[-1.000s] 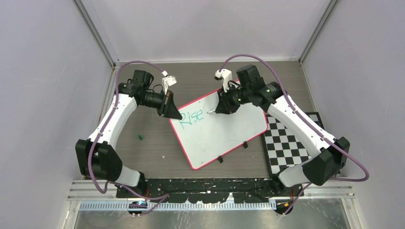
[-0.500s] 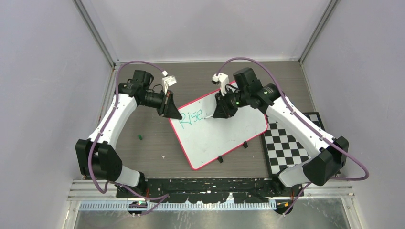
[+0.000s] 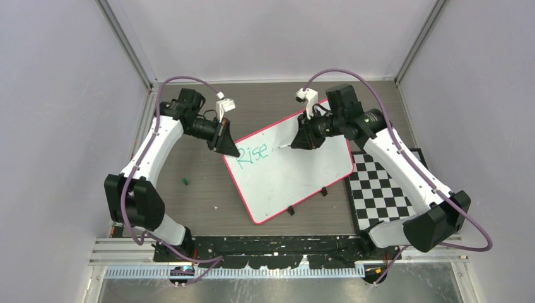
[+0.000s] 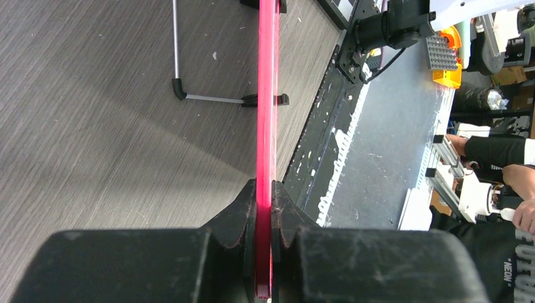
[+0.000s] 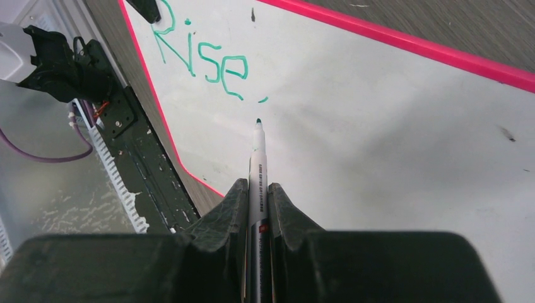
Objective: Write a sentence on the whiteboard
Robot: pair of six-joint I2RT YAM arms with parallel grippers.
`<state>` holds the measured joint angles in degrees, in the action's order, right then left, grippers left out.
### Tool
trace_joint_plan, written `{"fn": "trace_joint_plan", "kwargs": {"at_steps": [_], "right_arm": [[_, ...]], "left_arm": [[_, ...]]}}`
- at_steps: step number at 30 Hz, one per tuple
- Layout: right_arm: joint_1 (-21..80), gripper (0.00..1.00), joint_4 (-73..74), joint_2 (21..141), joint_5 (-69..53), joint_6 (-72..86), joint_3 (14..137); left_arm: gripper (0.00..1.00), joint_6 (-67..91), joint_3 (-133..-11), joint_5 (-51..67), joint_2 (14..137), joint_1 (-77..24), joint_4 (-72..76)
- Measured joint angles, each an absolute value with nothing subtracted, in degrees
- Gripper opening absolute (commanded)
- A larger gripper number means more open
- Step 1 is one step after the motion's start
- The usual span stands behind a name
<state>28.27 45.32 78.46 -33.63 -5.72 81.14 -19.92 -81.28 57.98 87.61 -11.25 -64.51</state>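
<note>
right hand [image 5: 257, 187] grips marker [image 5: 257, 154] beside the sentence [image 5: 203, 62]; left hand [image 4: 265, 190] pinches whiteboard [image 3: 296, 177]

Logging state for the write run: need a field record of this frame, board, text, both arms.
whiteboard: angled on table, pink-red rim
sentence: "Rise" plus comma stroke, teal
left fingers: shut on whiteboard rim
right fingers: shut on marker
marker tip: just past the comma stroke; contact cannot tell
</note>
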Motion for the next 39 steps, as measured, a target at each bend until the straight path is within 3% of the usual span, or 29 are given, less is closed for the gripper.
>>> {"fn": "trace_joint_plan", "kwargs": {"at_steps": [8,16,39], "right_arm": [[26.87,0.0,43.07,78.35,-31.03,-5.65,79.07],[26.81,0.0,40.91,78.26,-28.01,-5.34,77.43],[27.24,0.0,39.44,77.49,-28.58,-3.49,80.14]], "left_arm": [[0.11,-19.97,-81.73,57.67,87.9,-11.31,-65.25],[0.0,-19.84,-81.67,57.49,87.74,-11.42,-65.14],[0.0,-19.4,-81.08,57.45,87.02,-11.62,-64.47]]}}
